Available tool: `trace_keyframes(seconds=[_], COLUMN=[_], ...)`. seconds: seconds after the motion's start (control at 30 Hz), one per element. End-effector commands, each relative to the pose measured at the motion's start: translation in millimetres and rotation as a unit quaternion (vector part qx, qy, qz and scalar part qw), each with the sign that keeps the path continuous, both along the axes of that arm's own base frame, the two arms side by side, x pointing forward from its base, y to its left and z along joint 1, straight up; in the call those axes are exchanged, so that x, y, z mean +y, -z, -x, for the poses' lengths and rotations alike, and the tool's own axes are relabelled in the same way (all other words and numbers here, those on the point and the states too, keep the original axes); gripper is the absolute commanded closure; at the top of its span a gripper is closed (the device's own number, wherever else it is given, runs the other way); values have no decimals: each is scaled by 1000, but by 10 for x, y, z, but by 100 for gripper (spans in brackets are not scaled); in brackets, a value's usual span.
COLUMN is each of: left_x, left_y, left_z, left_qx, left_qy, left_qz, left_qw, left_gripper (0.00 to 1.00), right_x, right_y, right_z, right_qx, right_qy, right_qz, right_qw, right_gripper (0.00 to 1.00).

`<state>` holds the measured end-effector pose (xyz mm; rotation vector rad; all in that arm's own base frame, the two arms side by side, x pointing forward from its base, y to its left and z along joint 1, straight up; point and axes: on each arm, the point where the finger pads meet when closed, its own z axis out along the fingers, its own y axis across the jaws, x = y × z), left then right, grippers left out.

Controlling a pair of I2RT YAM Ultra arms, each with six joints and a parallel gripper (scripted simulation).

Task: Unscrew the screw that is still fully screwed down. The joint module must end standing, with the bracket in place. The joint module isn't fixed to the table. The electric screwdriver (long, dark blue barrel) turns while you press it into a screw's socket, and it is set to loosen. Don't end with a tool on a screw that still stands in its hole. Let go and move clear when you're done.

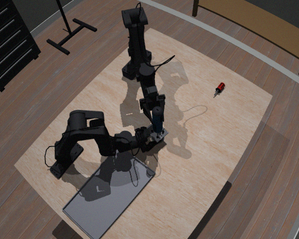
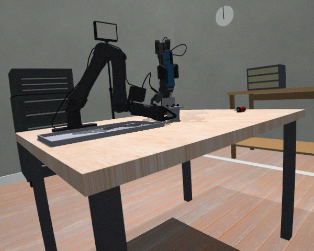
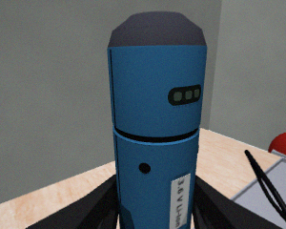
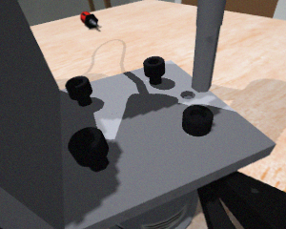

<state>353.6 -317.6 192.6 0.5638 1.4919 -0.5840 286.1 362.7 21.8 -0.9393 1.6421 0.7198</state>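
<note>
Right wrist view: left claw point(image 1: 154, 117) point(image 2: 168, 71) point(image 3: 156, 205) pinching electric screwdriver point(image 1: 157, 119) point(image 2: 169, 68) point(image 3: 157, 110) upright, probably for driving low screw point(image 4: 197, 120), right of frame; right claw point(image 1: 151, 144) point(image 2: 170, 114) point(image 4: 224, 202) gripping joint module point(image 2: 175, 114) point(image 4: 167, 220), likely against twisting.

Top looks steeply down; exterior, seemingly low, shares table.

dim top view, dark shadows
</note>
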Motion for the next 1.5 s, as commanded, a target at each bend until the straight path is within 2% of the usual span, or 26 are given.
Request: trace_keyframes(seconds=[0.0,1.47], left_x=[-77,-102], left_y=[-426,-384], left_z=[6,10], left_qx=[-47,-43], left_qy=[9,11], left_qz=[42,38], left_qw=[998,998], left_gripper=[58,58], right_x=[15,15], right_y=[-18,-18], right_z=[-11,-11], right_qx=[1,1], right_qy=[2,2], right_qz=[-1,-1], right_qw=[1000,1000], right_gripper=[41,41])
